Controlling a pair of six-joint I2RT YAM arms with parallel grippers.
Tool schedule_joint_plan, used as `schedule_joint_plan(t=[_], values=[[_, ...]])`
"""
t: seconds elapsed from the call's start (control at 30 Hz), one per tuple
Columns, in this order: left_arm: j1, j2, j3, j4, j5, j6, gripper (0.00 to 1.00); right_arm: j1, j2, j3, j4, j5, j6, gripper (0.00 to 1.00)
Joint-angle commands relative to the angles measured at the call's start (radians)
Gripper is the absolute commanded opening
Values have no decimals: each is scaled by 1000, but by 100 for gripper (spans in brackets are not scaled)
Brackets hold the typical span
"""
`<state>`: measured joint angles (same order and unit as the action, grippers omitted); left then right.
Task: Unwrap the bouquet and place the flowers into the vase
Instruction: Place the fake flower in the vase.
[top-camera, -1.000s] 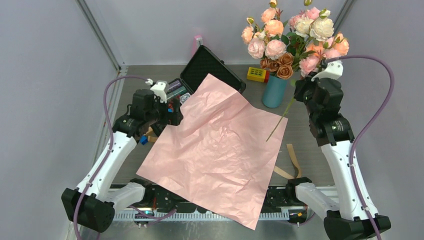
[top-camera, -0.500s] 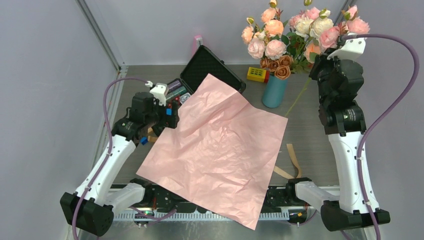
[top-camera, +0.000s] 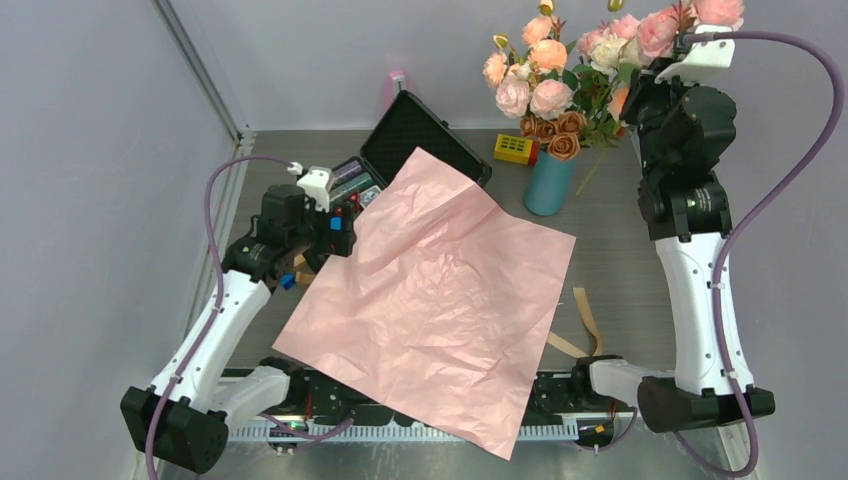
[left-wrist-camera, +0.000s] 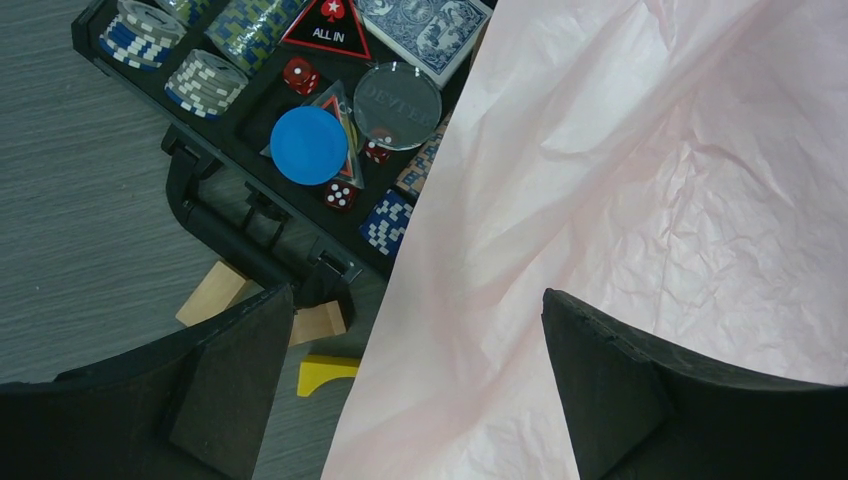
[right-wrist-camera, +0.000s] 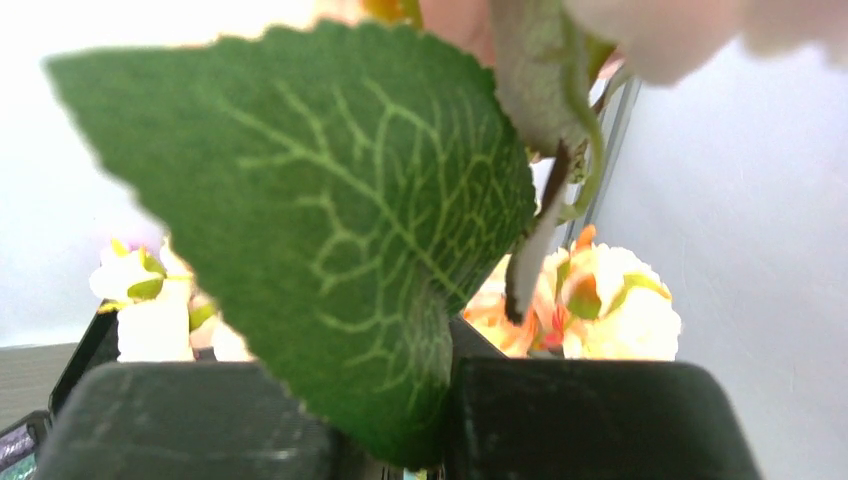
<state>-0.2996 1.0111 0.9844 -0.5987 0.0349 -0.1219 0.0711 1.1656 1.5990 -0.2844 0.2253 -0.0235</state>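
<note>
The bouquet's pink paper (top-camera: 440, 290) lies spread flat across the table, with no lilac paper showing. My right gripper (top-camera: 632, 105) is raised high at the back right, shut on the flowers. Their pink roses (top-camera: 718, 10) stick up above the wrist and a thin green stem (top-camera: 592, 170) hangs down beside the teal vase (top-camera: 548, 185). In the right wrist view a big green leaf (right-wrist-camera: 330, 220) is pinched in my right gripper (right-wrist-camera: 440, 410). My left gripper (left-wrist-camera: 415, 300) hangs open over the paper's left edge (left-wrist-camera: 600, 200), holding nothing.
A bigger bunch of large pink-cream roses (top-camera: 545, 95) stands in the vase. An open black poker case (top-camera: 420, 135) with chips (left-wrist-camera: 205, 80) sits behind the paper. A yellow block (top-camera: 516, 150), tan ribbon (top-camera: 585, 320) and wooden blocks (left-wrist-camera: 215, 290) lie around.
My right arm has risen and swung back with the flowers, lifting the stem tip off the paper to beside the vase. The left arm has barely moved.
</note>
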Motion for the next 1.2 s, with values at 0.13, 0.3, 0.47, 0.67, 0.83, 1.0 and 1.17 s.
schedule_joint_plan(t=[0.13, 0.3, 0.47, 0.67, 0.83, 1.0, 1.17], values=[[20, -26, 0, 7, 10, 13, 98, -13, 112, 172, 137, -80, -17, 0], [25, -32, -4, 11, 14, 13, 98, -15, 170, 197, 159, -119, 7, 0], [27, -30, -5, 7, 17, 13, 97, -16, 183, 158, 223, -99, 17, 0], [28, -37, -10, 10, 21, 12, 97, -17, 167, 103, 341, -82, 17, 0], [30, -39, -13, 9, 23, 11, 97, -16, 164, 64, 429, -91, 4, 0], [30, -44, -16, 7, 22, 11, 97, -16, 178, 51, 424, -122, -6, 0], [30, -48, -20, 6, 21, 11, 97, -17, 186, 20, 415, -144, -23, 0]])
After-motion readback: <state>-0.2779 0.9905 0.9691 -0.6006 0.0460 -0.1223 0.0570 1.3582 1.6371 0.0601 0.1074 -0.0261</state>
